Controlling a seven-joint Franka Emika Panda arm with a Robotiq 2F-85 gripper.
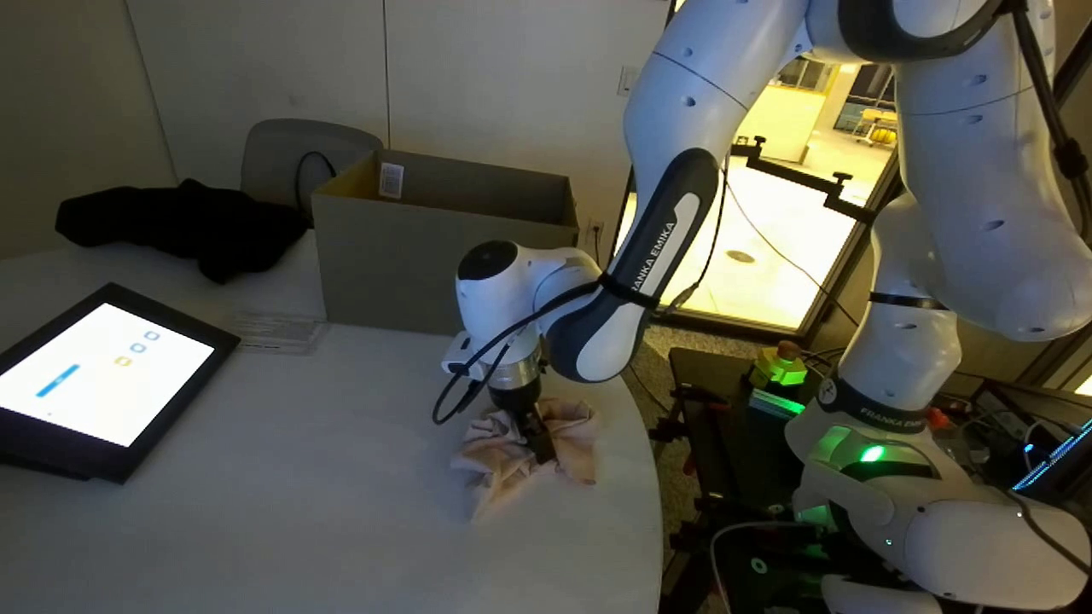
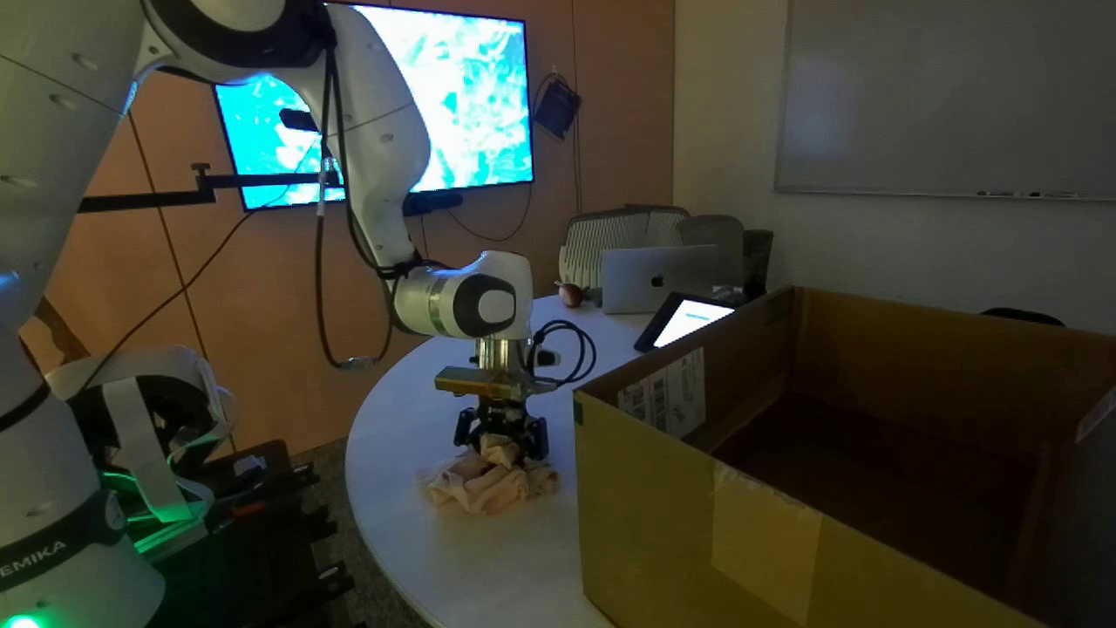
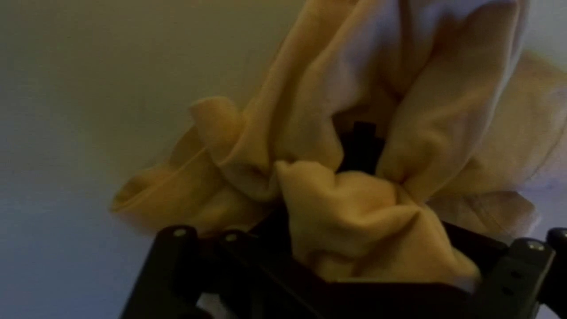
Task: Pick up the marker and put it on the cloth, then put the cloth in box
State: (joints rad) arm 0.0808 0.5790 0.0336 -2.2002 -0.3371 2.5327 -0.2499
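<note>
The pale beige-pink cloth lies rumpled on the round table near its edge. My gripper points down into its middle, with the tips buried in folds. In the wrist view the fingers slant inward from both sides, and bunched cloth bulges up between them. The gripper is still closing on the cloth, which still rests on the table. A dark patch shows in a gap of the folds; I cannot tell whether it is fingertips. The marker is hidden or out of view. The brown cardboard box stands open-topped beside the cloth.
A tablet with a lit screen stands across the table. A black fabric bundle lies near the box. A laptop and a small round object sit at the far side. The box walls rise well above the tabletop.
</note>
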